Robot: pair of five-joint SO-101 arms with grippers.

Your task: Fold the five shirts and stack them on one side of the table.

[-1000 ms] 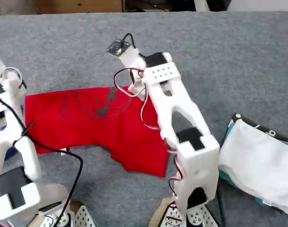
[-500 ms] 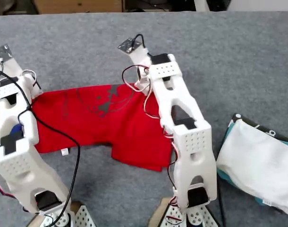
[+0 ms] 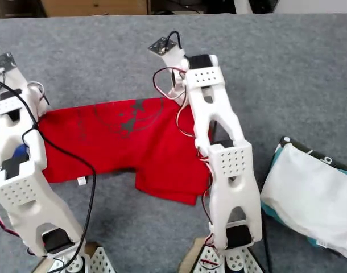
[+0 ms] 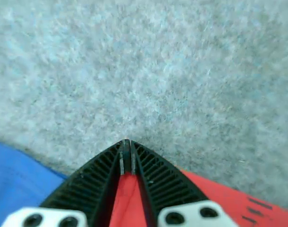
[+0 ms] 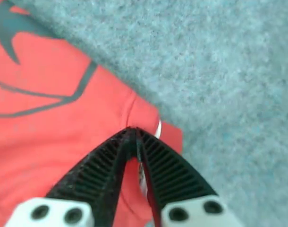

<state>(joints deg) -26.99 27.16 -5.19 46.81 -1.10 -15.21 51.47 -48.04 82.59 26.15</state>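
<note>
Two pinch grips are in effect: we see the left gripper [image 4: 126, 145] closed tight on one end of the red shirt [image 3: 122, 142] and the right gripper [image 5: 133, 132] closed tight on its far edge. The shirt lies spread on the grey table [image 3: 276, 68], apart from the folded stack [image 3: 310, 193].

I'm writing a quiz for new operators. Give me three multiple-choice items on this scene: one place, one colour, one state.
1. Where is the folded stack? A) at the far edge B) beside the right arm C) on a chair
2. What colour is the spread shirt? A) red B) white C) green
3. The right tool is: A) wide open B) shut on the shirt C) holding a cup
Answers: 1 B, the high view shows it beside that arm; 2 A, it is red in all views; 3 B, its tips meet on the fabric.
</note>
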